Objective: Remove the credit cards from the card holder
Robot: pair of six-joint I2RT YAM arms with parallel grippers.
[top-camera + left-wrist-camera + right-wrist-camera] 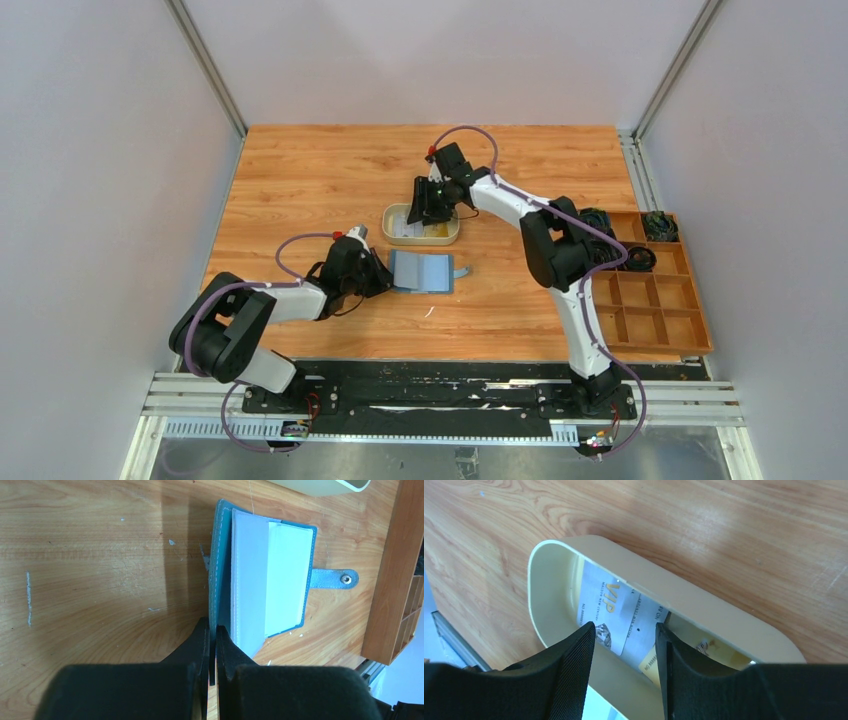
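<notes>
The teal-blue card holder (421, 270) lies open on the table. In the left wrist view (265, 580) its pale inner pockets and its closing tab (334, 578) show. My left gripper (378, 275) (212, 635) is shut on the holder's left cover edge. My right gripper (432, 208) (625, 632) is open above the tan oval tray (447, 238) (555, 560). Two pale whitish cards (606, 605) and a yellow card (651, 665) lie in the tray, below and between the open jaws. No card shows in the holder's pockets.
A brown compartmented wooden box (690, 340) with dark cables stands at the right edge; its side shows in the left wrist view (392, 580). Grey walls and rails enclose the table.
</notes>
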